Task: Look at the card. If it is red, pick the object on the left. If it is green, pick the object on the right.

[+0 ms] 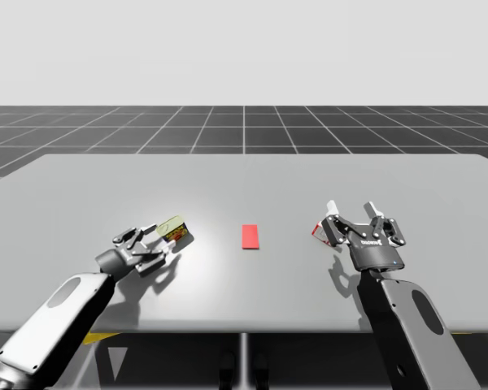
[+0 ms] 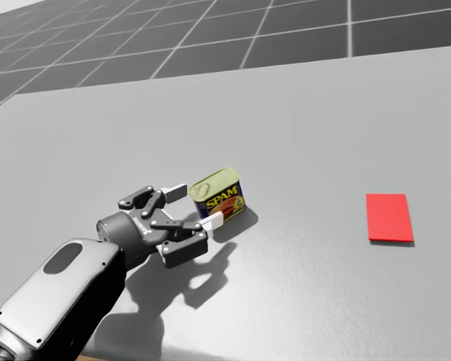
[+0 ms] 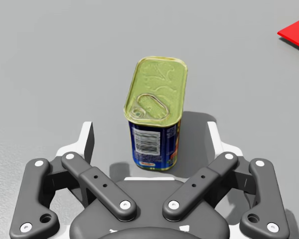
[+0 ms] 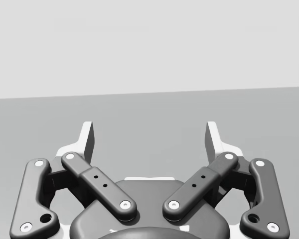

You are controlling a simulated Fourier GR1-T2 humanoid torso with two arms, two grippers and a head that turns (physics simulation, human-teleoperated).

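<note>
Card, red, at centre of surface in high view; head view, blue rectangular can near its middle; left wrist view, left fingers open just short of can, untouching, which looks rigid, slick, hefty, best taken by flat sides; right wrist view, right fingers open, empty.

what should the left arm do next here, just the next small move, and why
Probably move my open left gripper forward around the blue rectangular can with the gold lid. The flat red card calls for the object on the left, and that can stands upright just beyond the two open fingers, so neither touches it yet.
</note>
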